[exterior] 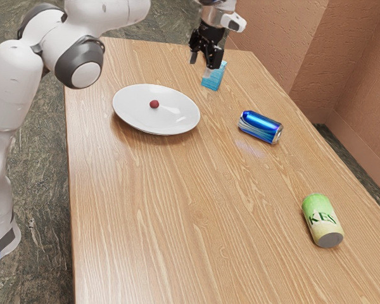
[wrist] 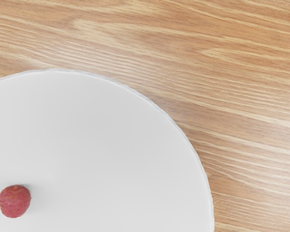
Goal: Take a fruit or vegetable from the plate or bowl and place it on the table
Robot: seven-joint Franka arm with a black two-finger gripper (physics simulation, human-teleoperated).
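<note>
The gripper is held high over the table's far part in the exterior view, its two fingers apart with nothing seen between them. A small round dark-red fruit rests on a wide white plate. From the wrist view, the hand looks down on the plate and bare wood beside it, with the fruit near the plate's inner area, off to one side of the hand and untouched.
On the wooden table lie a blue can and, nearer the camera, a green-yellow can. A light-blue translucent item appears just below the gripper in the exterior view. A brownish wall stands beyond the table.
</note>
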